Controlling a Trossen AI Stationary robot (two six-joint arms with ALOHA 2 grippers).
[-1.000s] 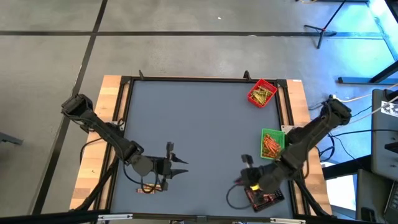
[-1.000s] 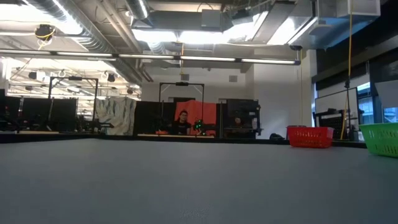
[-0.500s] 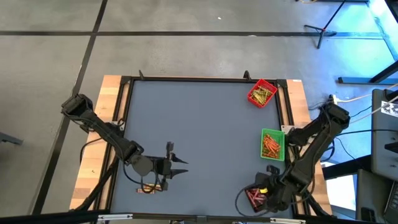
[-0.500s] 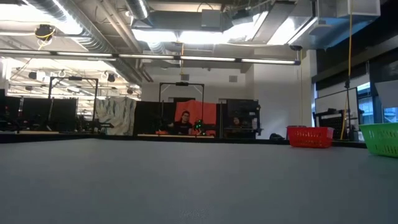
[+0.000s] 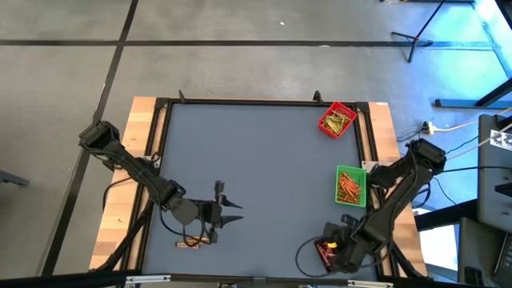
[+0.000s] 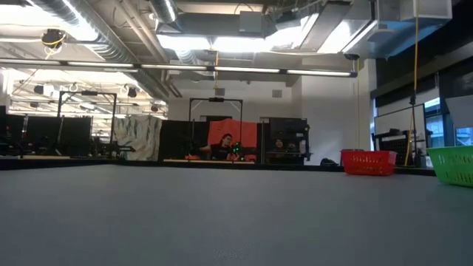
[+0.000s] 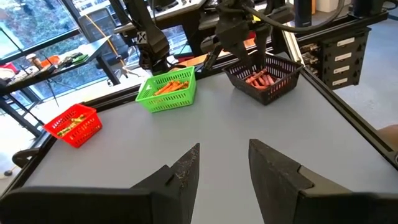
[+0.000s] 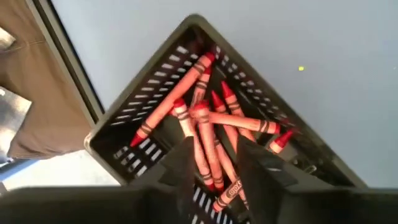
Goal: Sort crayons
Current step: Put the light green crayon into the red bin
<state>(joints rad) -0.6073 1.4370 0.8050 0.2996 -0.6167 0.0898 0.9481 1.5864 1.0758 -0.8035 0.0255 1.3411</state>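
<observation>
The right end effector [image 8: 214, 158] hangs directly over the black tray [image 8: 118, 134] at the near right corner of the bench [image 5: 256, 168]; its fingers stand a little apart with a red crayon [image 8: 202, 146] showing in the gap between them, though whether that crayon is pinched or already lying loose on the pile I cannot tell; the position above the tray suggests a drop-off, since the tray holds only red crayons [image 8: 211, 130] and so seems to be the bin for that colour. The left end effector [image 7: 221, 165] waits over the near left part of the bench, fingers spread and holding nothing, pointed across toward the trays, probably kept clear so the right arm can work alone; a small brownish object [image 5: 190, 245] lies on the bench near it, too small to name. Farther along the right edge sits the green tray [image 5: 350, 185] with orange crayons [image 7: 171, 86]; farther still, at the far right corner, the red tray [image 5: 337, 119] holds a yellowish-green mix. Beyond the bench, a person [image 6: 225, 148] sits in the room.
</observation>
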